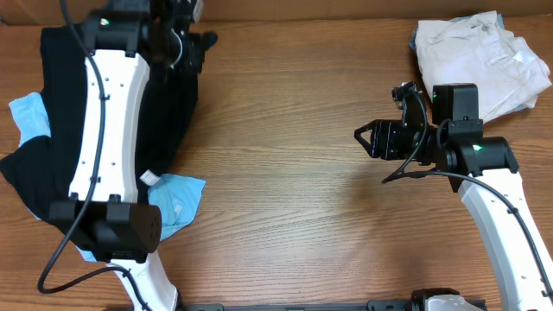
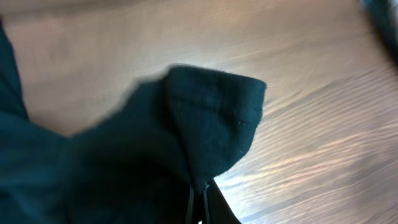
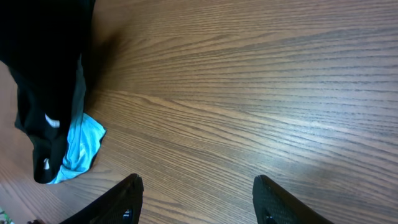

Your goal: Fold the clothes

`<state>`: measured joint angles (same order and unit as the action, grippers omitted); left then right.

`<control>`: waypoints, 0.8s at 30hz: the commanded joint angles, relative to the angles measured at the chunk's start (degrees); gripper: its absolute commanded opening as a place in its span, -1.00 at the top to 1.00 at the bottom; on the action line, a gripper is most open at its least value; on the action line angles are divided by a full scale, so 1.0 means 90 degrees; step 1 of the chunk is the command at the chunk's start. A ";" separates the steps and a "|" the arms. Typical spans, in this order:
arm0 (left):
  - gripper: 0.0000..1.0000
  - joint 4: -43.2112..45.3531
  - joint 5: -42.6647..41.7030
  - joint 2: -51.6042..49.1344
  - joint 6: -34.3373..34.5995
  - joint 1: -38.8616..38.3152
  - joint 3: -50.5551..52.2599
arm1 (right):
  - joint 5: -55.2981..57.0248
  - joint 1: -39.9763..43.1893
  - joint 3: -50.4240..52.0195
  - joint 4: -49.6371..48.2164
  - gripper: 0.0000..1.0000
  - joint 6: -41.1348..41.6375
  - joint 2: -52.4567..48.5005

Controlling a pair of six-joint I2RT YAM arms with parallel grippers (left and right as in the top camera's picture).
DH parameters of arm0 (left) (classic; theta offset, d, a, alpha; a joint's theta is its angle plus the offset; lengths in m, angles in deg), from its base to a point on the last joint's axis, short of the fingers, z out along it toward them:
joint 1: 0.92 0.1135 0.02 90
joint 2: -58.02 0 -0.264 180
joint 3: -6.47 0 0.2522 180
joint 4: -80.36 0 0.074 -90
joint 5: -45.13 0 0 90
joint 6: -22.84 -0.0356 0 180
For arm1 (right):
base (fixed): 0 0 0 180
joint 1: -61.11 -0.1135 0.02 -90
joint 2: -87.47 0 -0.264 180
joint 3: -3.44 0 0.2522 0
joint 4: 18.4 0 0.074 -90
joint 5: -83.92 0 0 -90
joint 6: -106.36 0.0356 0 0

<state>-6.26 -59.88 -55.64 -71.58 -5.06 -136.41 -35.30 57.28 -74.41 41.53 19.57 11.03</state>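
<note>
A black garment (image 1: 56,112) lies at the left of the table, partly under my left arm. My left gripper (image 1: 186,43) is at its far right corner and is shut on a fold of the dark cloth (image 2: 211,118), lifted off the wood. A light blue garment (image 1: 177,203) sticks out from beneath the black one; it also shows in the right wrist view (image 3: 81,146). My right gripper (image 1: 365,136) is open and empty over bare wood right of centre, its fingertips (image 3: 196,186) wide apart.
A crumpled white garment (image 1: 479,56) lies at the far right corner behind my right arm. Another bit of light blue cloth (image 1: 30,112) shows at the left edge. Bare wooden tabletop (image 1: 285,130) lies between the two arms.
</note>
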 commanded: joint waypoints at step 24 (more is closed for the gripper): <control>0.92 0.2103 -0.3874 0.0121 0.2446 -0.0044 -0.3679 | -0.0391 -0.1569 -0.0124 -0.1571 -0.40 0.0002 -0.0646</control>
<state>10.05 -88.44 -55.64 -55.37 -5.08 -167.95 -38.33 45.21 -74.41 28.64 19.59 7.92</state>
